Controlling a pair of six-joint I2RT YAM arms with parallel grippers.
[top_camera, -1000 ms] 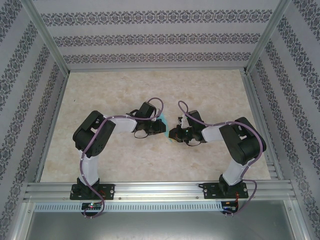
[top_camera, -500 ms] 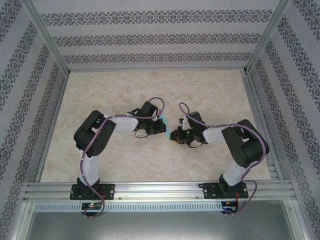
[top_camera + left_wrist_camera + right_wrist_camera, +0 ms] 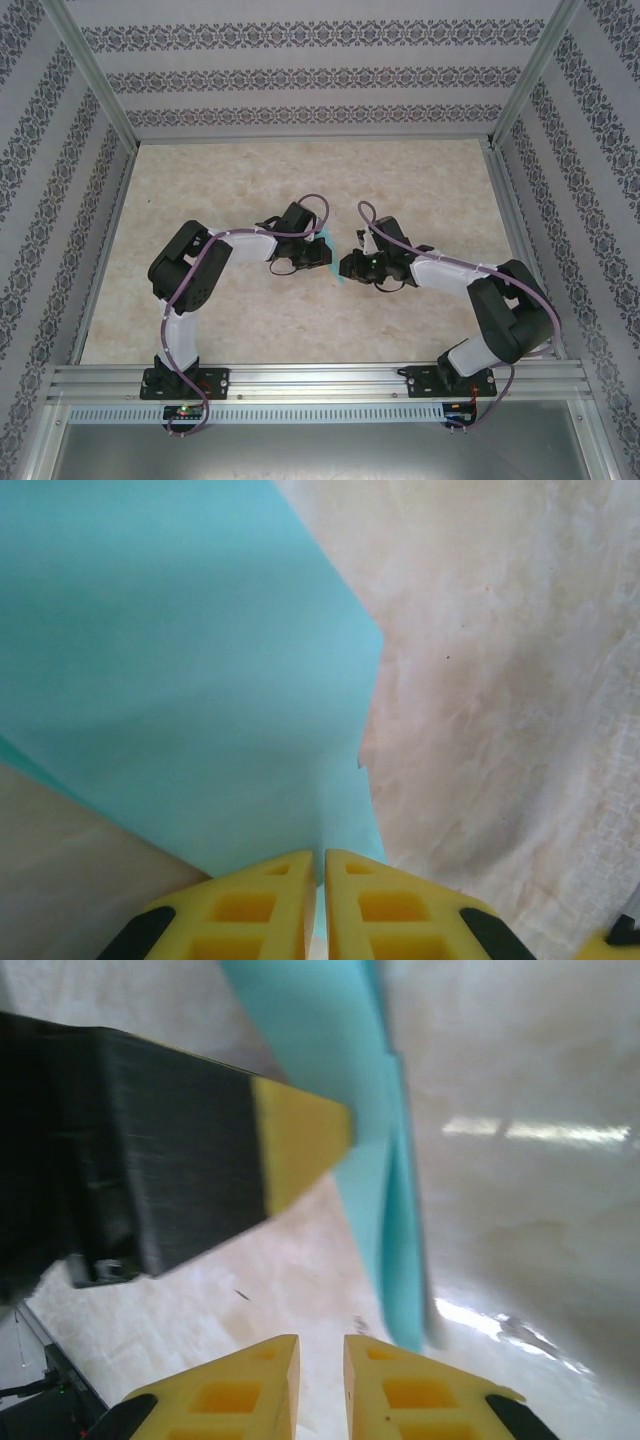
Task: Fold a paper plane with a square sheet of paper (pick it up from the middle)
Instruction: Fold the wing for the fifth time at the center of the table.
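Left wrist, left gripper (image 3: 320, 860) clamped on teal paper (image 3: 180, 660), long axis running ahead, right gripper (image 3: 318, 1345) slightly parted

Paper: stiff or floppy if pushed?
Probably floppy: the paper is a thin sheet, pinched by the left hand at one spot. Likely light; a push would bend or swing it. Its fold may stiffen it slightly.
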